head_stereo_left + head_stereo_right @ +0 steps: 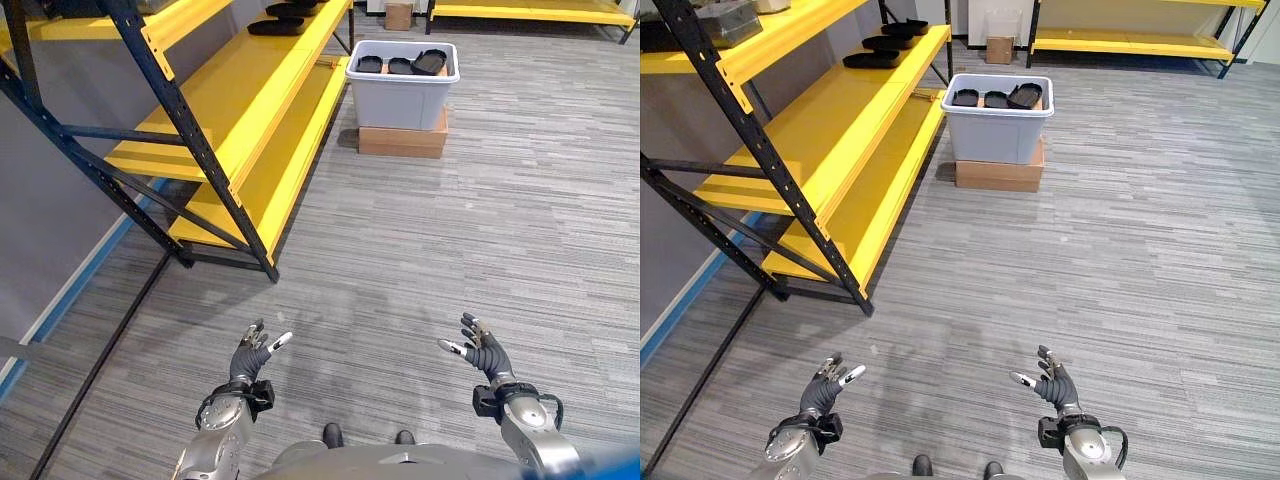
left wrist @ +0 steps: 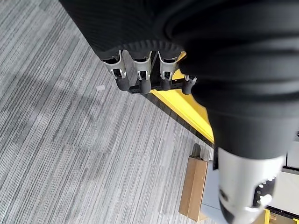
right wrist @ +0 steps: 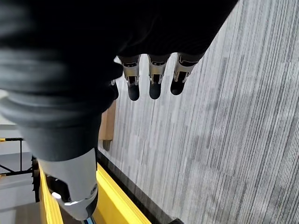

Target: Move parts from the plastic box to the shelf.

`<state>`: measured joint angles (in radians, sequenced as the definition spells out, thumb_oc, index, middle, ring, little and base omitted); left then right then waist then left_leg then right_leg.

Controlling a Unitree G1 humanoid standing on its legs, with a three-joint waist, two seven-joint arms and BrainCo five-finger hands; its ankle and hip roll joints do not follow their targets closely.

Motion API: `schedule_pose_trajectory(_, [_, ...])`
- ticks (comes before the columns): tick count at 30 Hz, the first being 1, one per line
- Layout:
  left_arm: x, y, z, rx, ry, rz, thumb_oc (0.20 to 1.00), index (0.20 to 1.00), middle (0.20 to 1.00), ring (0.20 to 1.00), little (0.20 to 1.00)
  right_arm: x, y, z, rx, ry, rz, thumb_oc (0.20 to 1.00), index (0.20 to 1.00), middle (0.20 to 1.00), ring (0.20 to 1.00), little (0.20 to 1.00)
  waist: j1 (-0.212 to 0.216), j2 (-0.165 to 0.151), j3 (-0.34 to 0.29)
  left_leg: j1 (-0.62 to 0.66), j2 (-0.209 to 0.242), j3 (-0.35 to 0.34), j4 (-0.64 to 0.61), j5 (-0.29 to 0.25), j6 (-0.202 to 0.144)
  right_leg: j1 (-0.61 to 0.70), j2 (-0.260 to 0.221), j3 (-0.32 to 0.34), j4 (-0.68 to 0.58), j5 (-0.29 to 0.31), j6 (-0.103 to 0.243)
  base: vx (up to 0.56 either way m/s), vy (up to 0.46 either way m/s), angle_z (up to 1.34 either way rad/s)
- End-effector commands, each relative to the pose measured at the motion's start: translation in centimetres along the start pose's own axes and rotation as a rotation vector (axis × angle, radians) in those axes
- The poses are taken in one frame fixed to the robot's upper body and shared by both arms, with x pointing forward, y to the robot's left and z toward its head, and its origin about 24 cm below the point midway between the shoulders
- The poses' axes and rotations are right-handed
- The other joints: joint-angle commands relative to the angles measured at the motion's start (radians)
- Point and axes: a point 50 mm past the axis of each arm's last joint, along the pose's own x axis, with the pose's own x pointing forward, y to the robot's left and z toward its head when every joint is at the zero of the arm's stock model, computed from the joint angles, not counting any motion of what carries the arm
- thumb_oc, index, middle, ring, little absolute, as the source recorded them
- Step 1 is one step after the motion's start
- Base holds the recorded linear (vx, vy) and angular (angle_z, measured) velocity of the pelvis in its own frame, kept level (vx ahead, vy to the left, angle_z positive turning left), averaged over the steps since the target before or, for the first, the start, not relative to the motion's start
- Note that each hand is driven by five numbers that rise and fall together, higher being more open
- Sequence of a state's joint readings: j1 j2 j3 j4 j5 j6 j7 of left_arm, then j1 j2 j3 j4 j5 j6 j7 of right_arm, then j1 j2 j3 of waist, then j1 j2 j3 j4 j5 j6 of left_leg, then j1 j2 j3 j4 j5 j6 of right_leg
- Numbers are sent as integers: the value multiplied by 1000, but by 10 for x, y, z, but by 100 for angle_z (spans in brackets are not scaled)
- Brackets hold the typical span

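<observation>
so far a few black parts [image 1: 276, 26] lie on the yellow shelf [image 1: 230, 100] at eleven o'clock; more parts [image 1: 402, 65] wait in the plastic box [image 1: 402, 90] at twelve o'clock. left hand [image 1: 250, 357] and right hand [image 1: 482, 349] hang empty, fingers apart.

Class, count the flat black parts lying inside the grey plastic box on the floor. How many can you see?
3. In the grey plastic box, one flat black part sits at the left, one in the middle, one at the right, tilted. More may lie hidden beneath.
</observation>
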<state>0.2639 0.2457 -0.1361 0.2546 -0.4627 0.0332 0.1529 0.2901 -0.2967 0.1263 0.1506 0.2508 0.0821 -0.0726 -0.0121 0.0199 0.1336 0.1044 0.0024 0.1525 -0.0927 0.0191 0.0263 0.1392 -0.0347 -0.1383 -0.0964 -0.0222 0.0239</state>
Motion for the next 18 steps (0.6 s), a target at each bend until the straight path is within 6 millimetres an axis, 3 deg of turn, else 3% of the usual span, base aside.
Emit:
schedule_pose_trajectory(1, [1, 4, 18, -7, -85, -8, 1000, 1000, 1000, 1000, 1000, -3, -2, 12, -16, -73, 9, 1000, 1000, 1000, 1000, 1000, 2, -12, -32, 1, 102, -48, 5, -12, -99, -27, -94, -19, 9, 44, 117, 0, 0, 0])
schedule_pose_trajectory(18, [1, 6, 20, 17, -97, -7, 1000, 1000, 1000, 1000, 1000, -2, -2, 14, -24, -77, 14, 1000, 1000, 1000, 1000, 1000, 1, -10, -30, 3, 101, -48, 5, -16, -98, -28, -95, -22, 9, 41, 118, 0, 0, 0])
